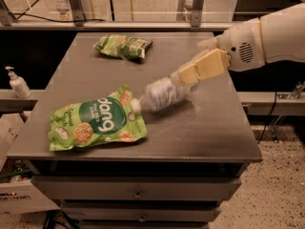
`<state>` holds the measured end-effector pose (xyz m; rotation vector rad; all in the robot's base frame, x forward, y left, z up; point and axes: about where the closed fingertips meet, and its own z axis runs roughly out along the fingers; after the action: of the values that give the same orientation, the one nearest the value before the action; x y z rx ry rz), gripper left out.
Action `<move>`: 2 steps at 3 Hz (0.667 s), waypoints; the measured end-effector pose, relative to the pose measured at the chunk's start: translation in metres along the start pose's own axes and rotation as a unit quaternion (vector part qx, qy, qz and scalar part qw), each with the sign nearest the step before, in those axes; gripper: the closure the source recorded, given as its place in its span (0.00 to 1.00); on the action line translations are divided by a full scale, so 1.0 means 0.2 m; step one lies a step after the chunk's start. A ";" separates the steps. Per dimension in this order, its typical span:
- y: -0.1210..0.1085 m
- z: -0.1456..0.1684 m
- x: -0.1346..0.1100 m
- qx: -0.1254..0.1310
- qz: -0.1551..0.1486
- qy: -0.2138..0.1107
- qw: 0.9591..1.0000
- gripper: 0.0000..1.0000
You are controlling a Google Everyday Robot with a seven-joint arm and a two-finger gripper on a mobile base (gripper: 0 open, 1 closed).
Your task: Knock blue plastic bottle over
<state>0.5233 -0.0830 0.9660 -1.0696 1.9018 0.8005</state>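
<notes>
The blue plastic bottle (pixel 162 95) is tipped far over to the left, blurred in motion, with its white cap (pixel 136 105) near the edge of the large green snack bag (pixel 97 124). My gripper (pixel 187 74) reaches in from the right on the white arm (pixel 267 37). Its tan fingers (pixel 202 67) are at the bottle's base end, above the grey table (pixel 209 128).
A second green snack bag (pixel 123 46) lies at the table's far side. A white pump dispenser bottle (pixel 18 83) stands on a ledge to the left. Drawers (pixel 138 193) sit below the tabletop. A metal railing runs behind the table.
</notes>
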 end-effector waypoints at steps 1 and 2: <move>0.05 0.04 0.01 -0.010 0.005 0.006 1.000 0.00; 0.06 0.05 0.04 -0.015 0.012 0.013 1.000 0.00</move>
<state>0.5126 -0.0728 0.9557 -1.0832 1.9336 0.8347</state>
